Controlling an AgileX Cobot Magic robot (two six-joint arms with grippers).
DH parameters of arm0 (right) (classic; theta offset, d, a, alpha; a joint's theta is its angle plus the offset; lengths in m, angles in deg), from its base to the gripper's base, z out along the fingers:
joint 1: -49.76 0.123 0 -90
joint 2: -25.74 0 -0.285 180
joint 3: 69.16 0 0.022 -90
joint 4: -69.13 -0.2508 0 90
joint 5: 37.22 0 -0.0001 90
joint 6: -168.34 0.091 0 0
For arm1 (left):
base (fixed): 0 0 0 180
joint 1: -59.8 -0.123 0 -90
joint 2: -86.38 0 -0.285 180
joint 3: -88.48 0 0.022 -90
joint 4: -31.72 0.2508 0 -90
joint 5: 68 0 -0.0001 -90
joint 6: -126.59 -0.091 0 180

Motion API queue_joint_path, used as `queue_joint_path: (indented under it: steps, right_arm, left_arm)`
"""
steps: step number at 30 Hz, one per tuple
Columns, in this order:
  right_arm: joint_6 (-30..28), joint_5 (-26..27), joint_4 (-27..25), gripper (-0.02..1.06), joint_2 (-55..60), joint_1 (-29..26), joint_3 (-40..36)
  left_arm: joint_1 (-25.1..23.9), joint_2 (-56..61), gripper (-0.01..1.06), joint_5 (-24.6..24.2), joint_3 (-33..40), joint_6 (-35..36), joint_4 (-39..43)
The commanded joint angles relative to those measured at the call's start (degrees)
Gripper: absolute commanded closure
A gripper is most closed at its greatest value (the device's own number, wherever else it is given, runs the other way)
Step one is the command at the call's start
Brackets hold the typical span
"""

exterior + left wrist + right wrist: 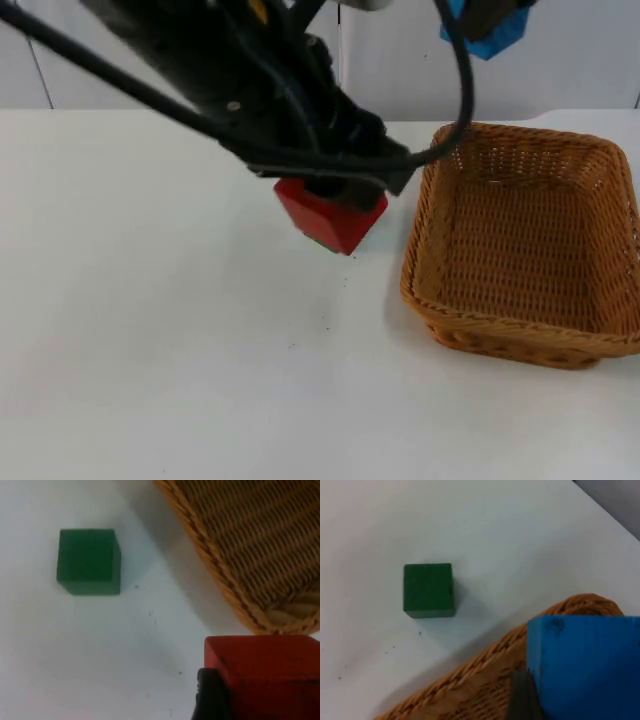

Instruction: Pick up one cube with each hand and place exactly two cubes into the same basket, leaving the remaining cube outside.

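Left gripper [335, 205]: clamps red wooden cube [331, 217], woven wicker basket [590, 200] beside it. Right gripper [555, 700]: clamps blue wooden cube [585, 665] over basket rim; green wooden cube [428, 590] nearby.

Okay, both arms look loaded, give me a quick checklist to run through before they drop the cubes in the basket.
1. Left gripper holds the red cube: ok.
2. Right gripper holds the blue cube: ok.
3. Red cube over the basket: not ok, it hangs beside the rim.
4. Blue cube over the basket: ok in the right wrist view, above the rim.
5. Basket has no cubes inside: ok.
6. Green cube left outside on the table: ok.
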Motion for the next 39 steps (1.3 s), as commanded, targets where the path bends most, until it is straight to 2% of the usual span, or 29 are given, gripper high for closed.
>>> queue_joint_path:
  steps: [1,7,15,24,30,34,39]
  right_arm:
    - [0.5,-0.3,-1.0,1.05,0.4,-1.4,0.0]
    - [0.6,-0.4,-1.7,1.05,3.5,-4.4,0.0]
    - [1.5,-0.6,-0.9,1.05,6.8,-4.7,0.0]
    - [1.5,-1.1,-1.1,1.05,9.3,-7.4,0.0]
    - [1.5,-0.8,-1.1,1.05,9.4,-8.9,0.0]
    - [1.5,-0.4,-1.2,1.05,9.6,-9.0,0.0]
    - [1.5,-0.3,-1.2,1.05,11.4,-9.1,0.0]
  left_arm:
    - [0.3,-1.9,1.05,0.0,-2.4,-1.6,-1.3]
    - [0.3,-6.5,1.05,0.0,-6.7,-4.4,-2.9]
    - [0.5,-10.7,1.05,0.2,-10.5,-8.3,-6.0]
    - [0.8,-16.7,1.05,0.2,-15.6,-21.3,-20.0]
    - [1.0,-20.1,1.05,0.3,-17.8,-25.2,-24.7]
    - [1.8,-21.4,1.05,0.3,-18.6,-27.5,-25.9]
    - [3.7,-22.2,1.05,3.4,-19.3,-29.0,-25.9]
